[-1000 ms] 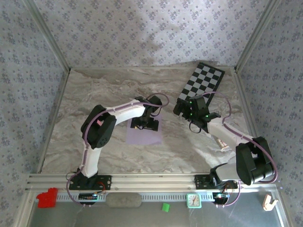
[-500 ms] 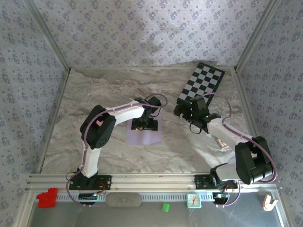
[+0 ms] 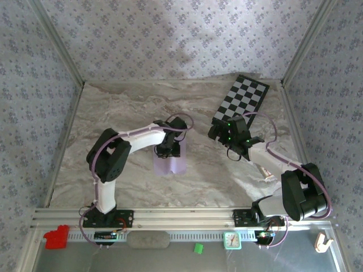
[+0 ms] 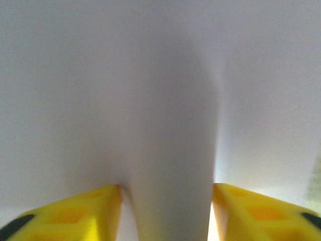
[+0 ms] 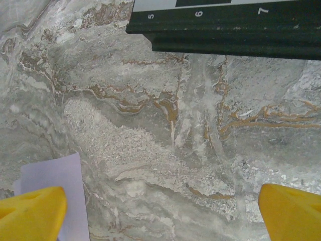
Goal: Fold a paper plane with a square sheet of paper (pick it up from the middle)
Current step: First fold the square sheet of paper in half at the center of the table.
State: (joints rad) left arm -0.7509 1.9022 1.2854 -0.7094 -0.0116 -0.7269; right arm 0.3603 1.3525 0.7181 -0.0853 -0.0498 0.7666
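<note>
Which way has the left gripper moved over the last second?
Yes. The left gripper shifted slightly left, away from the chequered board, jaws pinching the square sheet of paper.

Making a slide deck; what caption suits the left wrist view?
Yellow fingers squeeze the lilac paper into a raised ridge.

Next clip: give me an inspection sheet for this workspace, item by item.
Surface: marbled tabletop, nothing spilled seen.
Job's things: lilac square sheet of paper mid-table, its middle pinched up into a ridge, not yet folded.
Clutter: chequered board far right; red block, green cube, small clock by the near rail.
Grippers: left gripper closing on the sheet's ridge; right gripper open above bare table near the board.
Cables: purple cables looped along both arms, none seen snagged.
Surroundings: patterned walls, metal frame posts.
</note>
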